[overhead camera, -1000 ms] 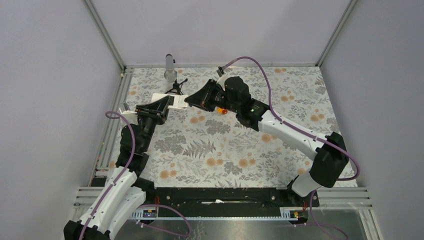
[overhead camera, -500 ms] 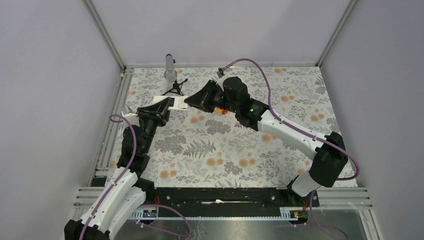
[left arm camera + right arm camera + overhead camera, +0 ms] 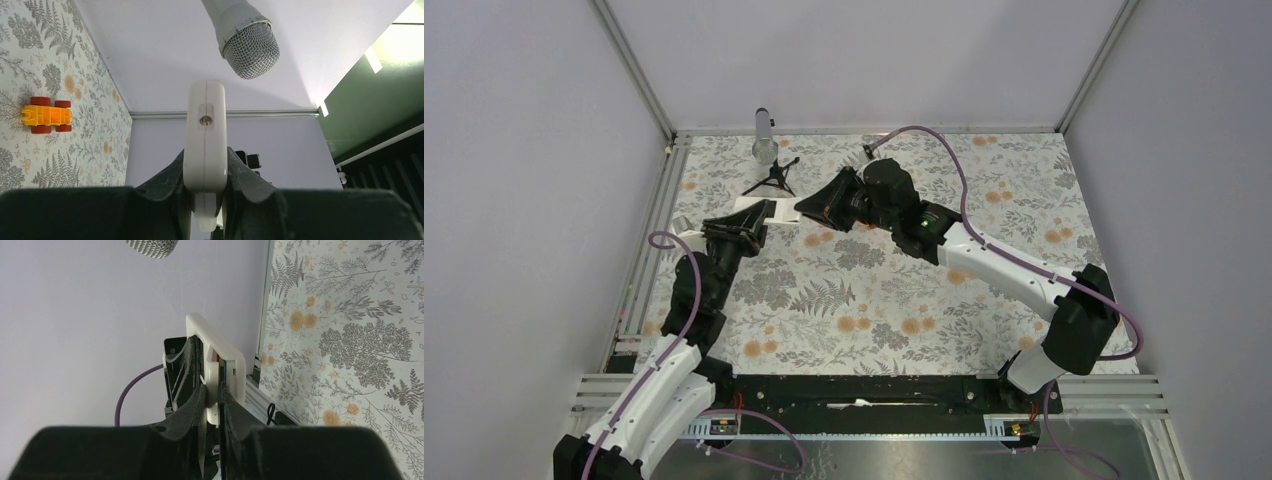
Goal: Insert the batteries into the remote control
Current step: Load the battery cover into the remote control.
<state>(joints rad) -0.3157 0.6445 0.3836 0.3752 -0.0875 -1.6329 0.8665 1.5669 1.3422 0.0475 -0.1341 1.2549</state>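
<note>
Remote (image 3: 781, 211) is held over the far-left worktop (image 3: 874, 300), between left hand (image 3: 760, 213) and right hand (image 3: 804, 208). Left wrist view: the left hand pinches the remote edge-on, and a toy car (image 3: 46, 115) sits on the worktop. Right wrist view: the right hand pinches a white piece (image 3: 212, 402) against the remote.

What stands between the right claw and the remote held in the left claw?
Nothing visible except the small white piece pinched in the right claw, right up against the remote control in the left claw.
</note>
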